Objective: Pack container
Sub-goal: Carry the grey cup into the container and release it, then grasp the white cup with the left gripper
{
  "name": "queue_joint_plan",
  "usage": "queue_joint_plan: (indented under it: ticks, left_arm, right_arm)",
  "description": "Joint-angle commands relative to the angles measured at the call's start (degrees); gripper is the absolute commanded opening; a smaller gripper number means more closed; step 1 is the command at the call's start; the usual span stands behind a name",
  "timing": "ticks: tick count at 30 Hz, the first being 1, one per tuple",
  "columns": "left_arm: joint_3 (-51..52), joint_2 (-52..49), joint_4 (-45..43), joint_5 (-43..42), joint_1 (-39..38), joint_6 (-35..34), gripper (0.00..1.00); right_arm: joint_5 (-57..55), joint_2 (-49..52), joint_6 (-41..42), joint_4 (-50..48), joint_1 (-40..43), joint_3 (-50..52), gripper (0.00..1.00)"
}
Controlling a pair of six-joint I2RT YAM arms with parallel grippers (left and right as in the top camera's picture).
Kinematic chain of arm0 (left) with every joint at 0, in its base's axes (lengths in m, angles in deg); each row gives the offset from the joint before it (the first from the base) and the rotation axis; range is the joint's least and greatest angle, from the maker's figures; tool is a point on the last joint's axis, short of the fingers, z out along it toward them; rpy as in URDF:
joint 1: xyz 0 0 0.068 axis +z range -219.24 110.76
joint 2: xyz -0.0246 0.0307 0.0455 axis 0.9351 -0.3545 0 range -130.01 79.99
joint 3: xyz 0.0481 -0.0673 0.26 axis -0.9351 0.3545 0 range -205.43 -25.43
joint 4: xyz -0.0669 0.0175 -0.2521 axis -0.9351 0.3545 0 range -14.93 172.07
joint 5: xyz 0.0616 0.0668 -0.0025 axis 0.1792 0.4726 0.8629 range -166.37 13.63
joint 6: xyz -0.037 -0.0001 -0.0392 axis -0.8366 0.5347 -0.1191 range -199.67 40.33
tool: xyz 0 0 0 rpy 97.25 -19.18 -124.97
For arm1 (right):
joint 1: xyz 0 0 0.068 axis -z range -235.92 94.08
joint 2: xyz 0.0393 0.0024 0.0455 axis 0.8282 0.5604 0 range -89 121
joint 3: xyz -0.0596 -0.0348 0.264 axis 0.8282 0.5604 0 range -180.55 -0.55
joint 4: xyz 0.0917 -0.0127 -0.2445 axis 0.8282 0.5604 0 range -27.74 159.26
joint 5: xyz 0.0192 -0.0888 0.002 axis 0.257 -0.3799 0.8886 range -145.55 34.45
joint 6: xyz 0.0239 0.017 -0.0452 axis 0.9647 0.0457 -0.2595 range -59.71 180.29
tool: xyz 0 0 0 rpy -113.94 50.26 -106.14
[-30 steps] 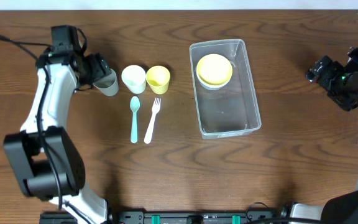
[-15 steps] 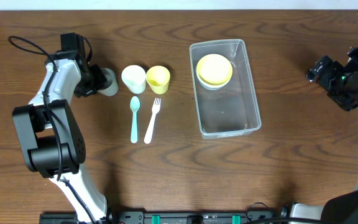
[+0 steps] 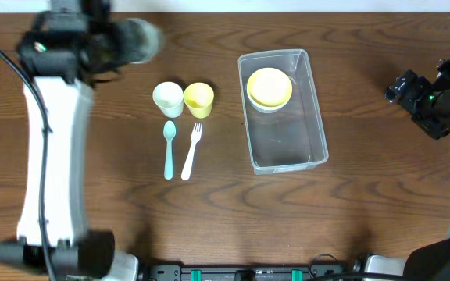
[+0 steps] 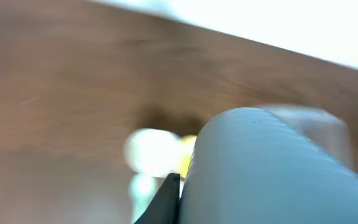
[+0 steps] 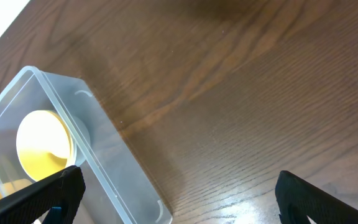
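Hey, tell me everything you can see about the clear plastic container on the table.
The container is a clear plastic rectangular bin with rounded corners and a thick rim. Its top is open and no lid is in view. It sits upright and flat on the wooden table, toward the robot's right, with its long side running away from the robot and turned slightly. A yellow bowl lies at its far end, and the nearer part of its floor is bare. Nothing else touches it.
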Motion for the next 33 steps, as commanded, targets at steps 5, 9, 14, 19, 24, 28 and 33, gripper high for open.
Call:
queue_joint_plan:
  ticks: [5,9,14,19,24,28,33]
  left_arm:
    - [1.0,-7.9,-2.3,0.5,-21.6,1.6,0.06]
    - [1.0,-15.3,-4.3,2.5,-26.7,1.5,0.06]
    - [1.0,-25.5,-7.6,2.4,-29.4,1.2,0.06]
    - [1.0,-33.4,-7.2,1.3,-29.9,-0.2,0.06]
    - [1.0,-36.3,-7.2,1.4,-29.9,-0.5,0.06]
    - [1.0,-36.0,-7.6,1.4,-29.9,-0.5,0.17]
    - [-0.1,-33.8,-6.4,1.4,-29.9,-0.7,0.51]
  right_arm:
    - [0.2,0.2,0.7,0.0,0.3,0.0,0.99]
    - [0.2,0.2,0.7,0.0,0.3,0.0,0.99]
    - [0.2,0.2,0.7,0.0,0.3,0.0,0.99]
    - [0.2,0.2,0.7,0.0,0.3,0.0,0.99]
    - [0.2,0.2,0.7,0.0,0.3,0.0,0.99]
    - [0.2,0.2,0.7,0.0,0.3,0.0,0.99]
    - [0.2,0.2,0.7,0.0,0.3,0.0,0.99]
